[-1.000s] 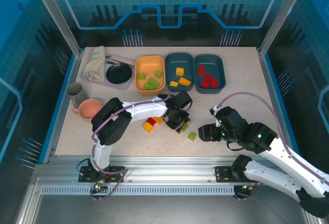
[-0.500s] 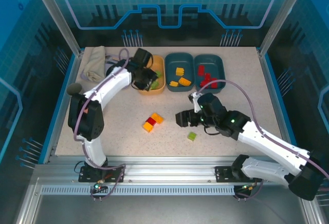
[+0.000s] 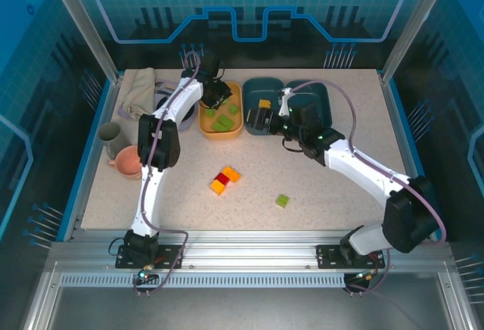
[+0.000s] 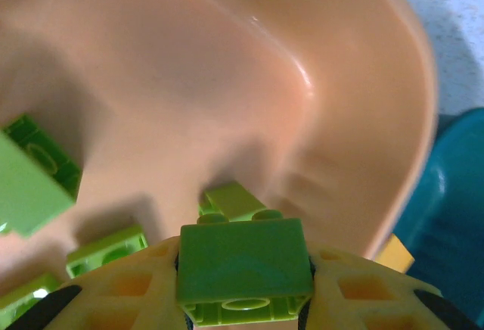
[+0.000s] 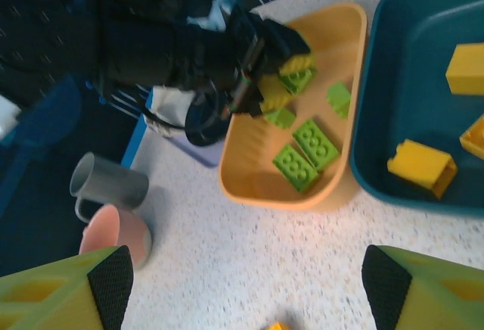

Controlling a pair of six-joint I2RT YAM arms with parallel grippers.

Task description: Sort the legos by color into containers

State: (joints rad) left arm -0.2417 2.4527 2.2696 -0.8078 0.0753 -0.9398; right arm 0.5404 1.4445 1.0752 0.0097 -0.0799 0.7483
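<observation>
Lime-green studded lego, clamped by left gripper over orange tub; right gripper open beside tub's rim.

Desk: pale, speckled
Back: orange-yellow tub, middle teal tub, right teal tub
Centre: red-yellow bricks, green brick
Left: cup, pink bowl

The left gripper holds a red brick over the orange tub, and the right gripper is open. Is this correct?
Not quite. The left wrist view shows that the brick in the left gripper is green, not red. The rest stands: it is over the orange tub, and the right gripper is open.
</observation>
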